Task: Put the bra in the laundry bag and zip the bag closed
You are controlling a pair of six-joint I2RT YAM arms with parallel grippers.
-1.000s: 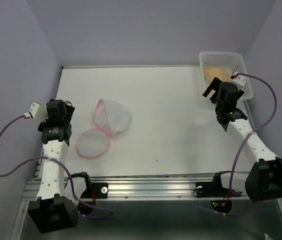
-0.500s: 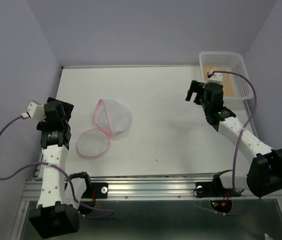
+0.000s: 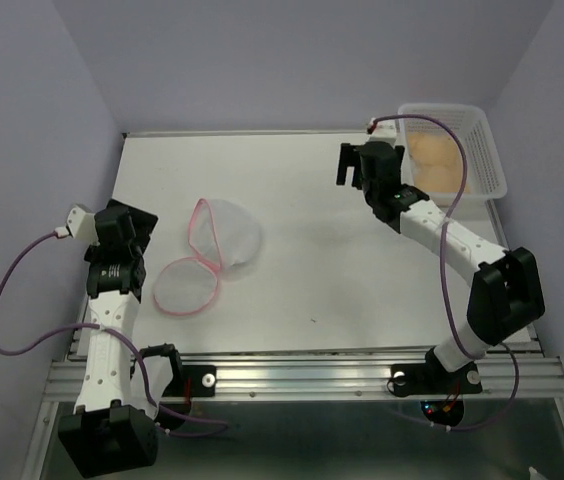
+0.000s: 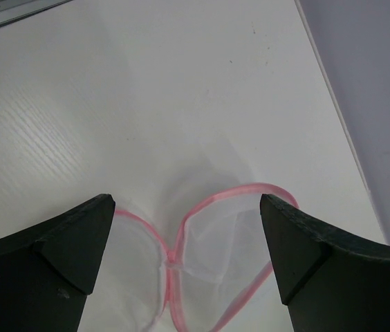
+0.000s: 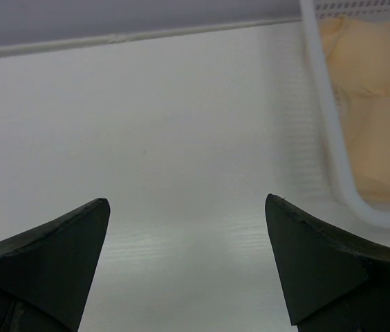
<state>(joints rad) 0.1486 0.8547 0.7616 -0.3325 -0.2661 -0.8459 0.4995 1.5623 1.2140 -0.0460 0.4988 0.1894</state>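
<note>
Standing with its fingers wide apart and nothing between them, the right end effector (image 3: 352, 172) now hangs over bare surface (image 3: 312, 210), just left of the white basket (image 3: 489, 160). A second ago it was at the basket's front rim, over the garment; it has since swung leftward out of that position without taking anything. The bra (image 3: 439, 162) lies in the basket, untouched. Judgement: the pick has not been made, and the first step of the task is still outstanding.

The left end effector (image 3: 138, 228) is likewise spread and empty. It has shifted only slightly and faces the laundry bag (image 3: 230, 238), near it but not touching. The bag lies unzipped on the surface, its two mesh halves folded out from the hinge.

The right wrist view confirms the empty gap between the fingers and shows the tan cups behind the basket wall at the far right, which the top view gives only in small. The left wrist view shows the pink zip edging and the joint of the two halves centred between the fingers. Only the top view shows how far the bra lies from the bag: well apart.
</note>
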